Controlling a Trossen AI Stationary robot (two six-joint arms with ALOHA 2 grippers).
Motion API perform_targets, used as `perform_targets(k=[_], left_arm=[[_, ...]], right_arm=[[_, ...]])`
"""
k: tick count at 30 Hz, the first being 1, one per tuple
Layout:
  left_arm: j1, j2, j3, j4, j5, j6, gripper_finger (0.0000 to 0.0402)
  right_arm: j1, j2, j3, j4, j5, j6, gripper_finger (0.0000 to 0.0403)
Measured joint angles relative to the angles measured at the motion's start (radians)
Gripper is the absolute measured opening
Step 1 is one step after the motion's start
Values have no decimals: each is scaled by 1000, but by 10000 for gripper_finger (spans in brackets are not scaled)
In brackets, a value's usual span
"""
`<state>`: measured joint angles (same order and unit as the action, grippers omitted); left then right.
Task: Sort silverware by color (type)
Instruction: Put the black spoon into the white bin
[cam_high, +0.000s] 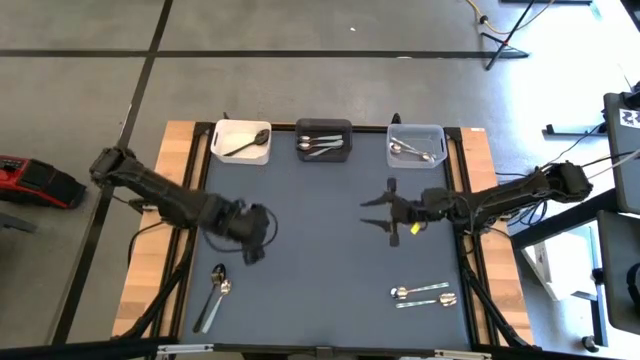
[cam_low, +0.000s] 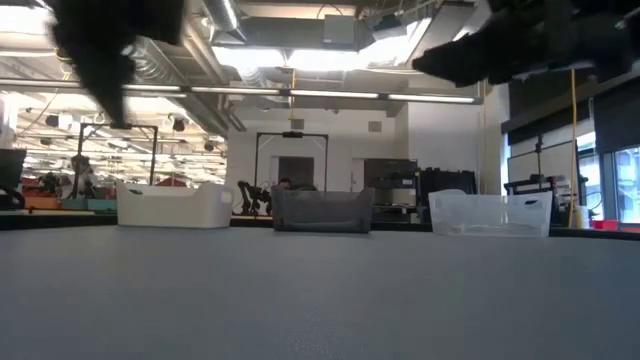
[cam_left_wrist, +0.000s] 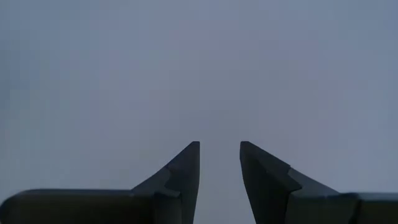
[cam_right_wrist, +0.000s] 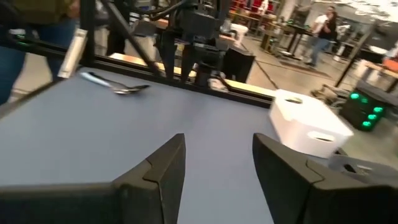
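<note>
Two grippers, both empty: my left gripper (cam_high: 250, 238) hangs part-open left of centre above the spoons (cam_high: 216, 296) at lower left; my right gripper (cam_high: 378, 211) is part-open at centre-right, touching nothing.

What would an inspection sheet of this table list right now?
Surface: dark grey mat on a wooden table.
Job's things: dark spoon in white bin; silver spoons in black bin and clear bin; two spoons at left front, two silver spoons at right front.
Clutter: nothing seen.
Grippers: left gripper and right gripper above the mat, jaws open, empty.
Cables: on floor.
Surroundings: workshop, a person.
</note>
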<state>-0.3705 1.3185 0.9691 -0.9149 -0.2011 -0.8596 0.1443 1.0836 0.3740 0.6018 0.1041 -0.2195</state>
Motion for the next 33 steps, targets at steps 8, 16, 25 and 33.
perform_targets(k=[8, 16, 25, 33], left_arm=[[-323, 48, 0, -35, 62, -559, 110], [-512, 174, 0, -31, 180, -932, 110], [-592, 300, -1, -19, 292, -1070, 110], [-596, 378, -1, -4, 299, -1071, 110]], right_arm=[[150, 13, 1, 0, 79, 35, 179], [239, 60, 1, 9, 145, 83, 179], [248, 74, 1, 11, 175, 110, 179], [248, 74, 1, 11, 175, 110, 179]])
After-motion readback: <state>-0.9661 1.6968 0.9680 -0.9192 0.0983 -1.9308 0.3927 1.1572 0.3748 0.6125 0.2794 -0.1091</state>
